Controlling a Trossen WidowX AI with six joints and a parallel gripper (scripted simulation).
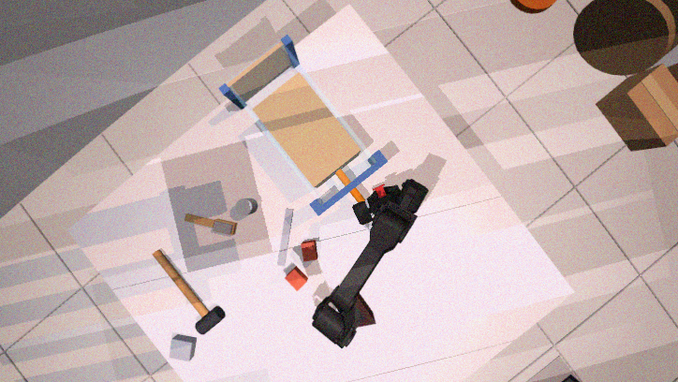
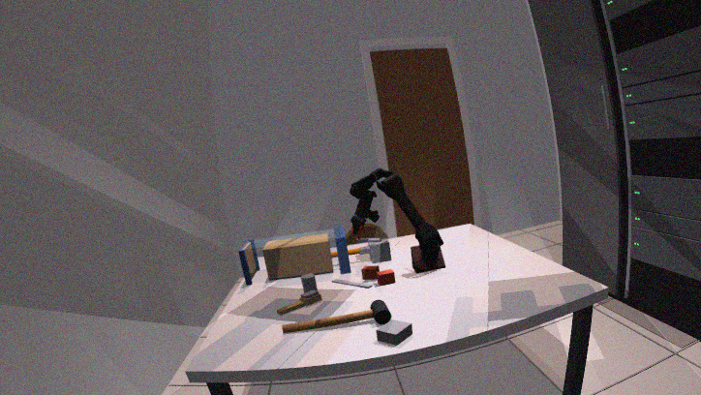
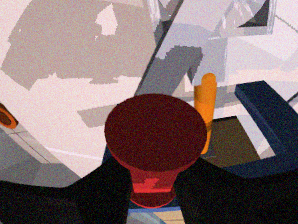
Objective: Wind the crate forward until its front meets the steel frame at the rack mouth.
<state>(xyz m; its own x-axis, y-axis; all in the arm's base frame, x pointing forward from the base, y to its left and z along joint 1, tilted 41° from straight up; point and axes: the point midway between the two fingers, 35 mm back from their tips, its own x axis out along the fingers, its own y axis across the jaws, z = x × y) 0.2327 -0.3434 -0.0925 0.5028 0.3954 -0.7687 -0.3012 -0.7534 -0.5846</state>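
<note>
The tan crate [image 1: 308, 127] [image 2: 296, 258] sits flat between clear panels, with a gap between its front and the blue frame [image 1: 327, 202] [image 2: 342, 253]. An orange strap [image 1: 344, 178] [image 2: 350, 253] [image 3: 204, 112] runs from it through the frame toward the grey winch [image 2: 380, 250], which my arm mostly hides from above. My gripper [image 1: 378, 194] [image 2: 357, 230] [image 3: 150, 147] is shut on the handle's red knob [image 3: 155, 132], above the winch's frame side. A grey bar [image 3: 160, 70] shows beyond the knob in the wrist view. The key and winch hole are hidden.
A black-headed mallet [image 1: 183, 285] [image 2: 333, 319], a small wooden-handled tool [image 1: 208, 224] [image 2: 300, 304], a grey cylinder [image 1: 243, 207] [image 2: 308, 283], a grey block [image 1: 183, 347] [image 2: 393, 332], a flat grey strip [image 1: 285, 237] and two red blocks [image 1: 309, 250] [image 1: 296, 278] lie on the bench.
</note>
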